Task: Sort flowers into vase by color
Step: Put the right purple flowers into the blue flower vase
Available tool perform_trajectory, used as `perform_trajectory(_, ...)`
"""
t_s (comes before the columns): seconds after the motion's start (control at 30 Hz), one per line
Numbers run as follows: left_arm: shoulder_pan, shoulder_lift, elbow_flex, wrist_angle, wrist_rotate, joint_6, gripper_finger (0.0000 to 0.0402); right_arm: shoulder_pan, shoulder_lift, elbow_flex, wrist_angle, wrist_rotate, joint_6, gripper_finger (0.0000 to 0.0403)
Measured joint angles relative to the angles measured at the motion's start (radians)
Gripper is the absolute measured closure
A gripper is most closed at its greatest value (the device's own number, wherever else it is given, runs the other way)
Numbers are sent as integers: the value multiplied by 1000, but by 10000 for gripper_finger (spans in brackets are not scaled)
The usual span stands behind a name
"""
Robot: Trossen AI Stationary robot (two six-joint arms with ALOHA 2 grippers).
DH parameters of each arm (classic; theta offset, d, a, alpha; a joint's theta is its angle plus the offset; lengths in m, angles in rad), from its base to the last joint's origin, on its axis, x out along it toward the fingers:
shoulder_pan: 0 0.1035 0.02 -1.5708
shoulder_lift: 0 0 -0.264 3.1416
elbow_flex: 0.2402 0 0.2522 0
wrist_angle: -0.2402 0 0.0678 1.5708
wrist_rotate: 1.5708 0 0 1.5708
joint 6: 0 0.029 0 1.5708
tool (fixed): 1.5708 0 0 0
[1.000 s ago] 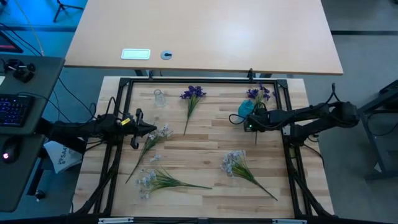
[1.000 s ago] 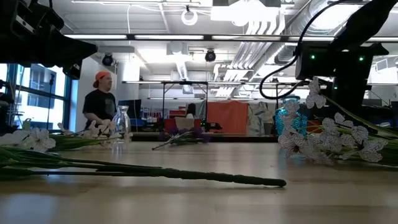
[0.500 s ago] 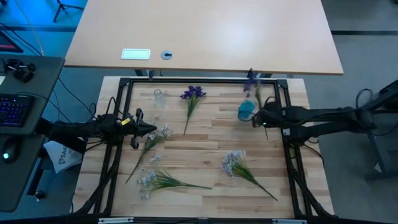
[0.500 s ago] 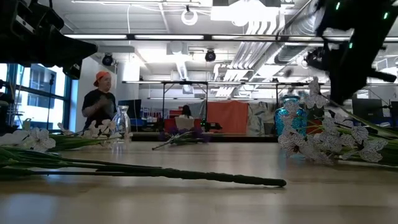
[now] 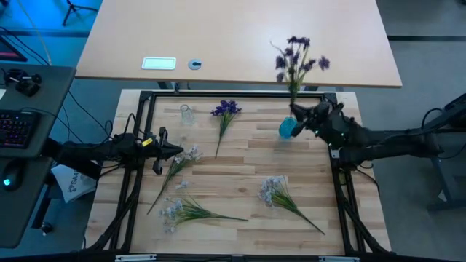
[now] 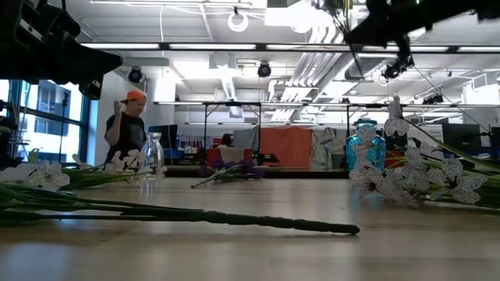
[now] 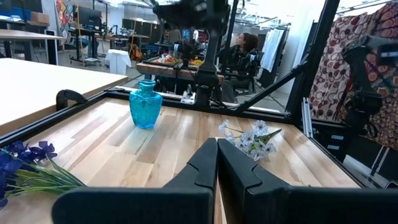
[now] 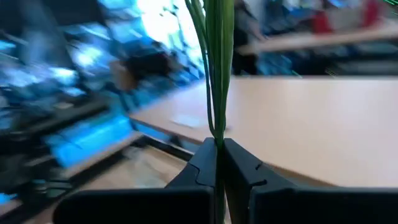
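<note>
High view: the purple sprig is in the air near the table's far right corner, clamped at its stem by the right gripper, blooms reaching out over the far edge. In the right wrist view the stem runs upright through the pinched fingers, so its long axis lies across the gripper's own. The blue vase stands just beside that gripper, on its near side, well within the right arm's reach and far from the left's. I judge the coming move turns on bringing the stem's cut end down over the vase mouth. The left gripper waits at the table's left, fingers pressed together on nothing, next to a pale sprig.
</note>
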Motion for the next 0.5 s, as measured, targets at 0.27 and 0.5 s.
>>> perform_trajectory(0.27,0,0,0,0,0,0,402,-68,-9,-290,541,30,-112,402)
perform_trajectory(0.5,0,0,0,0,0,0,402,-134,1,-336,521,1,-89,403)
